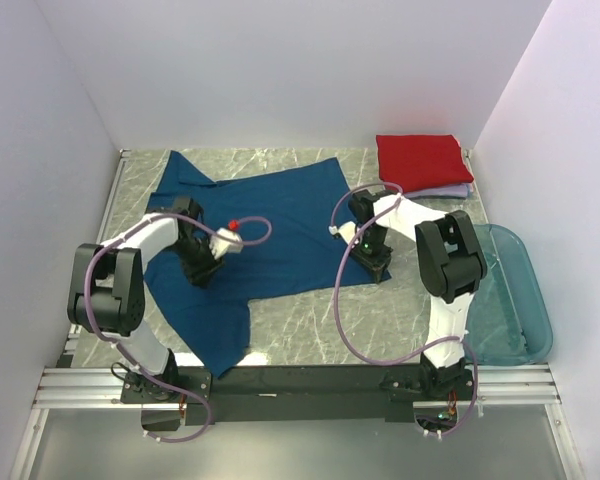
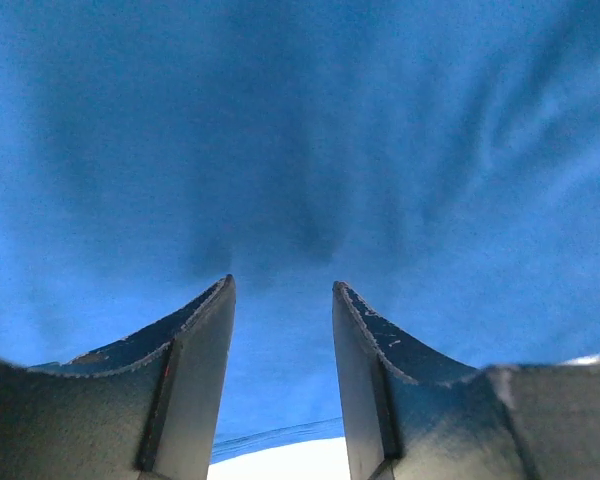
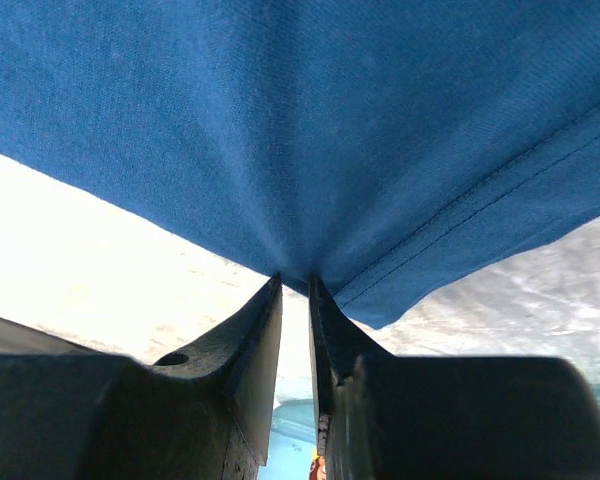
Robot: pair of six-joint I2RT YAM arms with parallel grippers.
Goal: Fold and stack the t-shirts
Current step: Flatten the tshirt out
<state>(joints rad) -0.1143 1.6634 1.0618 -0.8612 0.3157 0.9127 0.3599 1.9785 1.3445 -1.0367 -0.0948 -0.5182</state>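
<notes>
A dark blue t-shirt (image 1: 280, 215) lies spread over the middle of the table, one part hanging towards the near edge. My left gripper (image 1: 198, 272) points down onto its left half. In the left wrist view the left gripper (image 2: 280, 285) stands open, with blue cloth (image 2: 300, 150) filling the view beyond the fingers and nothing pinched. My right gripper (image 1: 373, 268) is at the shirt's right hem corner. Seen from the right wrist, the right gripper (image 3: 295, 280) is shut on that stitched edge of the cloth (image 3: 310, 140). A folded red t-shirt (image 1: 422, 160) rests on a folded lavender one (image 1: 450, 190) at the back right.
A translucent teal plastic tub (image 1: 510, 300) sits at the table's right edge beside the right arm. White walls close in the left, back and right sides. The marbled tabletop (image 1: 300, 315) shows in front of the shirt.
</notes>
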